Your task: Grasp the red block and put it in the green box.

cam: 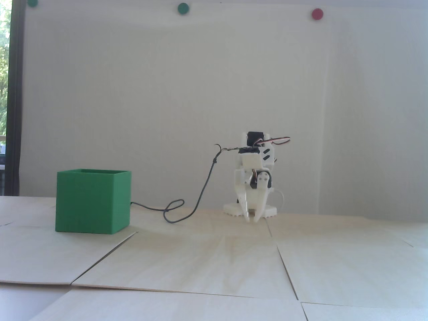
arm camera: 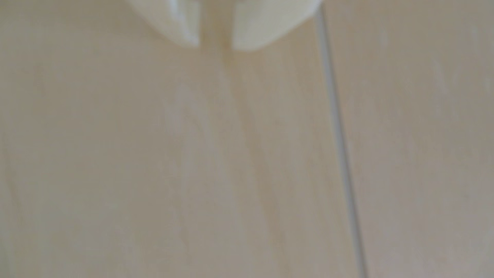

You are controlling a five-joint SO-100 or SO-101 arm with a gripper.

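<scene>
The green box (cam: 93, 201) stands on the pale wooden table at the left of the fixed view, open side up; its inside is hidden. The red block shows in neither view. The white arm is folded low at the back centre. My gripper (cam: 252, 220) points down, with its tips just above the table, well to the right of the box. In the wrist view my gripper (arm camera: 215, 46) enters from the top edge. The white fingertips (arm camera: 184, 29) stand a narrow slit apart, with only bare wood between them.
A dark cable (cam: 200, 192) runs from the arm across the table and loops behind the box. The table is made of wooden panels with seams (arm camera: 339, 139). Green and red round dots (cam: 317, 14) are on the white wall behind.
</scene>
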